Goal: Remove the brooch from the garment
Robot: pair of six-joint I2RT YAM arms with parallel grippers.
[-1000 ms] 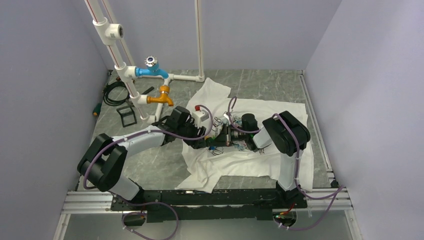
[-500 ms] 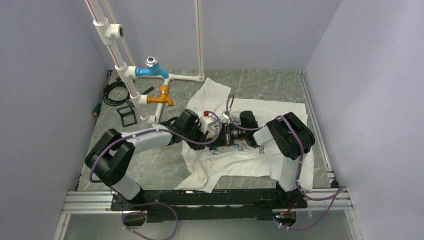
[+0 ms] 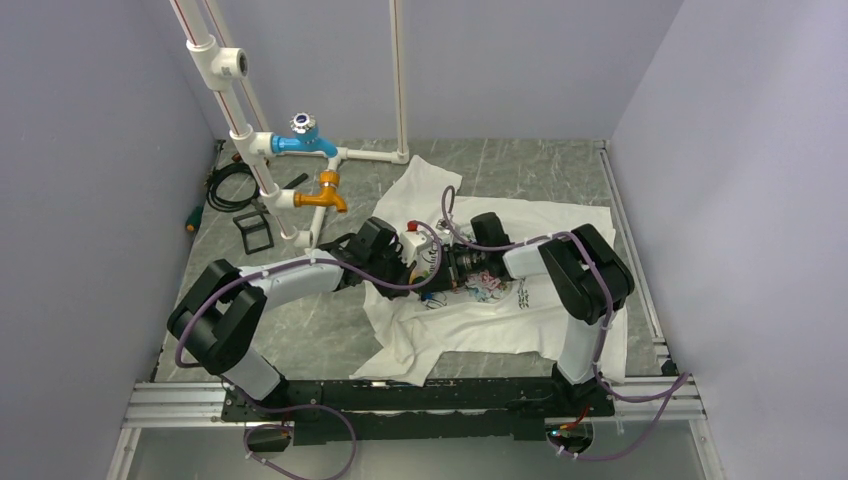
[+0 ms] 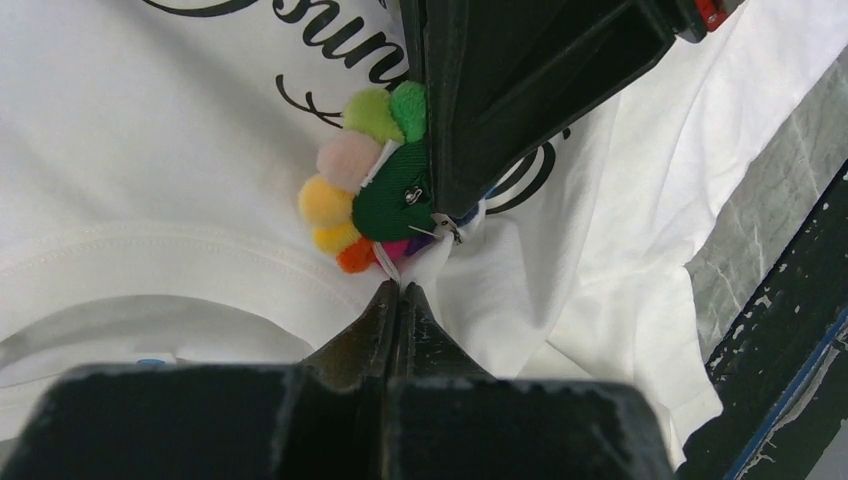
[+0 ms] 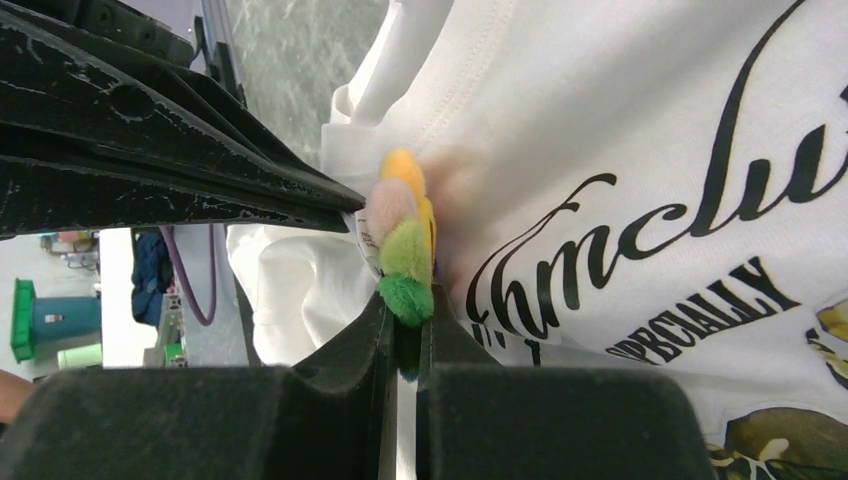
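Observation:
The garment (image 3: 545, 262) is a white T-shirt with black cursive lettering, spread on the grey table; its cloth (image 4: 150, 150) fills the left wrist view. The brooch (image 4: 365, 185) is a small round cluster of green, pink, yellow and orange pom-poms pinned by the collar seam, seen edge-on as brooch (image 5: 402, 245) in the right wrist view. My right gripper (image 5: 405, 308) is shut on the brooch's green edge. My left gripper (image 4: 400, 288) is shut, pinching a small fold of white cloth right under the brooch. Both grippers meet tip to tip at the left gripper (image 3: 432, 264) and right gripper (image 3: 455, 267).
A white pipe frame (image 3: 262, 165) with a blue tap (image 3: 303, 138) and an orange tap (image 3: 322, 192) stands at the back left. A black cable coil (image 3: 228, 186) and a small black frame (image 3: 256, 232) lie beside it. An aluminium rail (image 3: 400, 395) runs along the near edge.
My left gripper stayed at the brooch and closed from open onto the cloth beneath it. The right gripper stayed shut on the brooch, shifting slightly left.

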